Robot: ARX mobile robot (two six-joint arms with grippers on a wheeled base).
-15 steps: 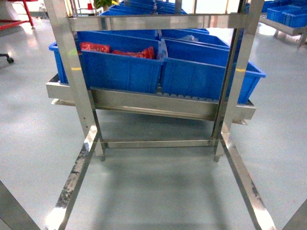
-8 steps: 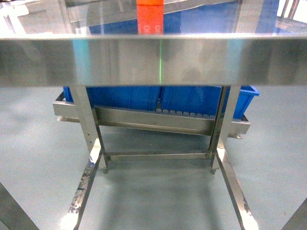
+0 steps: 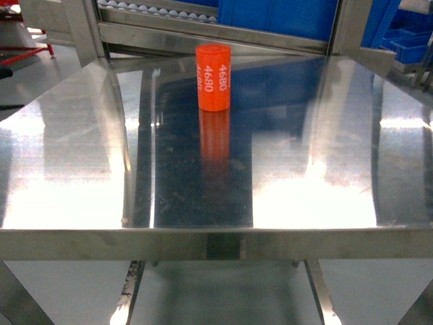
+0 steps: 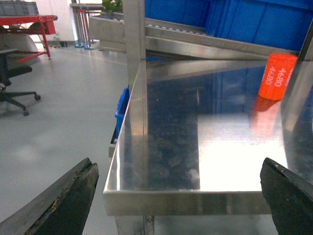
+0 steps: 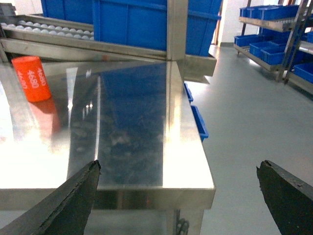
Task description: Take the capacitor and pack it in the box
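Capacitor [image 3: 214, 76]: upright orange cylinder near table [image 3: 81, 183] far edge; likely rigid, light, smooth-sided; grasp mid-body; left gripper [image 4: 178, 198] and right gripper [image 5: 178, 196] wide open, empty.

Only the fingers of the two grippers show, and only in the wrist views. The left gripper [image 4: 178, 196] has two dark, nearly black fingers [image 4: 63, 203] that taper to blunt tips, the surface matte and scuffed, with small brownish flecks along the inner edge of the left-hand one (wear or dirt, hard to tell which). The right gripper [image 5: 178, 193] has the same dark, wedge-shaped fingers [image 5: 68, 203] with slightly rough edges; no cables, screws or markings are visible on either.
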